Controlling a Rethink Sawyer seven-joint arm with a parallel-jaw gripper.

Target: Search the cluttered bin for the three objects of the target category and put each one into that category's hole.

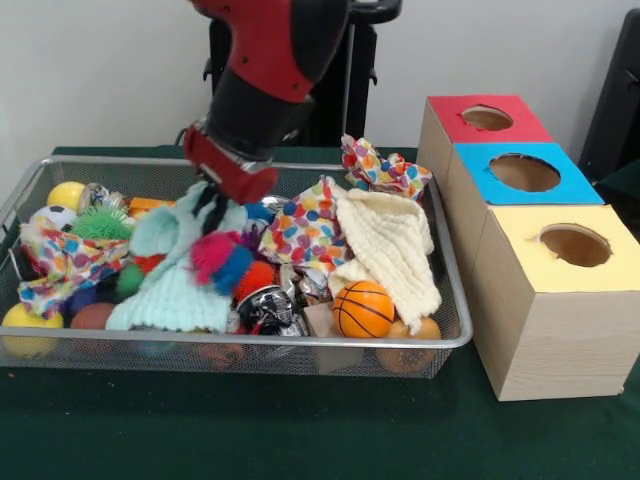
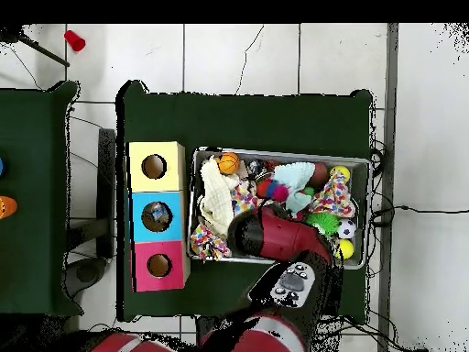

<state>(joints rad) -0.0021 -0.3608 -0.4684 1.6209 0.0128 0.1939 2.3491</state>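
I see my claw [image 1: 208,205] sunk among the bin's [image 1: 300,340] cloths at frame centre-left. The basketball [image 1: 362,308] sits lower right of it. I cannot tell its grip.

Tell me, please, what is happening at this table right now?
The Sawyer arm is reaching down into the wire bin, which is packed with balls, cloths and toys. Its gripper sits among the mint knitted cloth near the middle. Beside the bin stands a row of boxes with red, blue and yellow holes.
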